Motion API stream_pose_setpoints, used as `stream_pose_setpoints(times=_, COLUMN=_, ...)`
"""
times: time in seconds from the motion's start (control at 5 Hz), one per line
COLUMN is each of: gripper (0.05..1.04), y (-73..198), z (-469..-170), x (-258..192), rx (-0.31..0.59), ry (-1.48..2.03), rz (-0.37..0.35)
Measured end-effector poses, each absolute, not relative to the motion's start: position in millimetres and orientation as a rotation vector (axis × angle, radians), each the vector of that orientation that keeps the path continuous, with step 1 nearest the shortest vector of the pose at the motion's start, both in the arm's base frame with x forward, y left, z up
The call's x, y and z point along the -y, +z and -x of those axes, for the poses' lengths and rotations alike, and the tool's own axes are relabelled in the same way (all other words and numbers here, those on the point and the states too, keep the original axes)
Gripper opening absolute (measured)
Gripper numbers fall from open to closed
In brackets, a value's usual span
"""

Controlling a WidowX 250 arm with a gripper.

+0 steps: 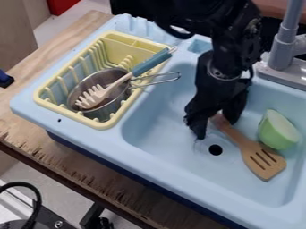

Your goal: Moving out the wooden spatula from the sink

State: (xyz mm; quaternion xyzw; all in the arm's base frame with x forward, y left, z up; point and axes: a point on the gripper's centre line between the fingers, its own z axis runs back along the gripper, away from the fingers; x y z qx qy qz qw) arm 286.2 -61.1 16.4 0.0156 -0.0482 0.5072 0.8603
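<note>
The hand [216, 129] stood open beside the drain [215, 150], and the wooden spatula [263, 162], if gripped only by its very end, risked swivelling loose under its own weight.

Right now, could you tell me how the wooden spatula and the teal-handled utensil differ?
The wooden spatula lies in the sink basin, while the teal-handled utensil rests across the metal pan in the yellow rack. The spatula has a flat, slotted head; the utensil's has prongs. The spatula's handle is brown, the utensil's mostly teal. Both are long-handled kitchen tools.
</note>
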Motion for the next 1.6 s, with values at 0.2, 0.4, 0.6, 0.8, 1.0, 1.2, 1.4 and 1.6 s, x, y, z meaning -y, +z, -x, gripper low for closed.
stream_pose_setpoints(times=0.2, gripper=0.999, y=18, z=-268, x=53, rx=0.072, ry=1.040, rz=-0.013)
stream_pose_setpoints(times=0.4, gripper=0.999, y=18, z=-259, x=49, rx=0.061, ry=1.028, rz=-0.013)
stream_pose_setpoints(times=0.6, gripper=0.967, y=19, z=-255, x=48, rx=0.038, ry=1.027, rz=-0.020)
stream_pose_setpoints(times=0.8, gripper=0.716, y=17, z=-253, x=49, rx=0.031, ry=1.029, rz=0.026)
stream_pose_setpoints(times=1.0, gripper=0.465, y=17, z=-256, x=50, rx=0.046, ry=1.070, rz=0.053)
stream_pose_setpoints(times=1.2, gripper=0.295, y=18, z=-257, x=50, rx=0.055, ry=1.092, rz=0.055)
stream_pose_setpoints(times=1.4, gripper=0.277, y=21, z=-253, x=47, rx=0.061, ry=1.075, rz=0.067)
stream_pose_setpoints(times=1.6, gripper=0.277, y=28, z=-250, x=45, rx=0.061, ry=1.043, rz=0.081)
